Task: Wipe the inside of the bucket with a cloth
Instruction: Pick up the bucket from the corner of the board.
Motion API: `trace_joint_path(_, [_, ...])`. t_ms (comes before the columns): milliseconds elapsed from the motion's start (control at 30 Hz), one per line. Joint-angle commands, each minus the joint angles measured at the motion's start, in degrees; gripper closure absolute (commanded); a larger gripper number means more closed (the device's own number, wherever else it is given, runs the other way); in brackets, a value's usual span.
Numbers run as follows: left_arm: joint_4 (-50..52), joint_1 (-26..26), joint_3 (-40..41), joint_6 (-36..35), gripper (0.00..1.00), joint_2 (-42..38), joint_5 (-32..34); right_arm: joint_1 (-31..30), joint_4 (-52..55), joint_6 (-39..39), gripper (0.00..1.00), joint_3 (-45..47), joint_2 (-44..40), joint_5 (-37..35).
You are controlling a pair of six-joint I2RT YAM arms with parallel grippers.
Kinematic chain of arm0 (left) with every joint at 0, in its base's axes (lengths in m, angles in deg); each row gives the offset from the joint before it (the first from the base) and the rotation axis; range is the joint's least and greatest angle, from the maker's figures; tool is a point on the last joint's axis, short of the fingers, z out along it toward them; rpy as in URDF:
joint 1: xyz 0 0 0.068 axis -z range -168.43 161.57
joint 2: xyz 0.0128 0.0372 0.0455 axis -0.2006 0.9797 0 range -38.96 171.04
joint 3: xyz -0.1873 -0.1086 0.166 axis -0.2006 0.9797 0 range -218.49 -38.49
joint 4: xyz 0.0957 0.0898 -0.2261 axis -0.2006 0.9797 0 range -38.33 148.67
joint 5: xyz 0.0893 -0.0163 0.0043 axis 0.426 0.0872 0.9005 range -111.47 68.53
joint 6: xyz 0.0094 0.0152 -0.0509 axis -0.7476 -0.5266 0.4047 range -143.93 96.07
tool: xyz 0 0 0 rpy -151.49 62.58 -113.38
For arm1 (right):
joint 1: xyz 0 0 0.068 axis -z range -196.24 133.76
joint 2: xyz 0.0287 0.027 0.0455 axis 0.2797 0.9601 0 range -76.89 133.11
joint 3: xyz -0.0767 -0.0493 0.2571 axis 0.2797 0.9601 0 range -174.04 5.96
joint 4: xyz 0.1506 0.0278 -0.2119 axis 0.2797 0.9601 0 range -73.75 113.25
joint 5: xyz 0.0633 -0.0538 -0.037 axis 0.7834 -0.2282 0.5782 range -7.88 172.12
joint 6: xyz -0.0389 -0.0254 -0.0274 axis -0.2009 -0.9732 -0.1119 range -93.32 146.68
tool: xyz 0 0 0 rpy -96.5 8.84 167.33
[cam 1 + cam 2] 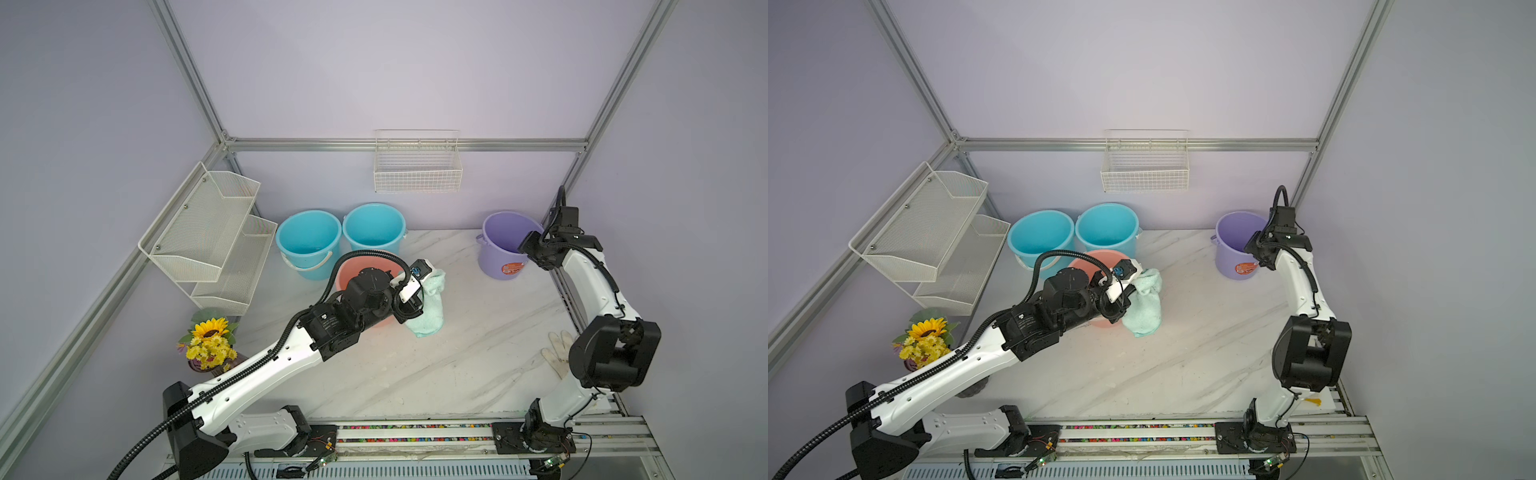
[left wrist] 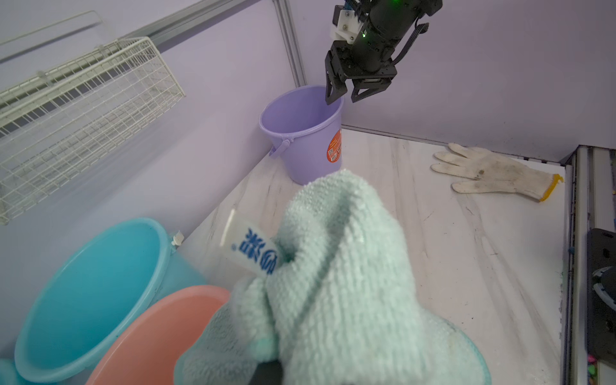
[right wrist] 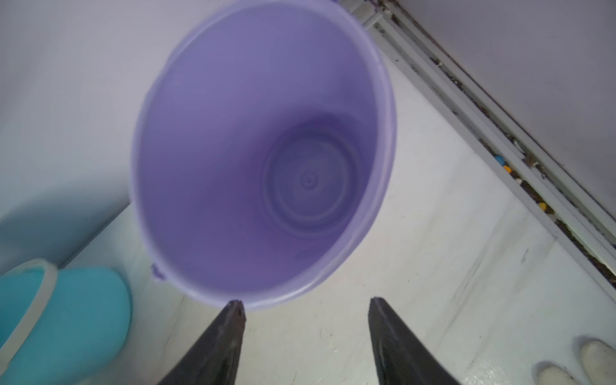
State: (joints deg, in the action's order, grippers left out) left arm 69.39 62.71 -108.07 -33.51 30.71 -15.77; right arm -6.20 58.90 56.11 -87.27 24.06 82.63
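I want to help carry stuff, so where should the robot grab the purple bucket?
Probably best: pinch the thin rim wall of the purple bucket, coming straight down from above on the side nearest the right end effector, one finger inside, one outside. It stands upright with its mouth open, and its handle lies folded down against the side, hard to hook.
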Motion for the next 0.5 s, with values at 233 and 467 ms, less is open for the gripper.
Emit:
trace_joint_path(233, [1.2, -0.1, -4.2, 5.8, 1.00, 1.8, 1.4, 1.1, -1.6, 8.9, 0.52, -13.7, 16.5, -6.0])
trace_joint_path(467, [2.4, -0.2, -5.0, 6.3, 1.00, 2.1, 2.8, 1.1, -1.7, 8.9, 0.81, -13.3, 16.3, -8.1])
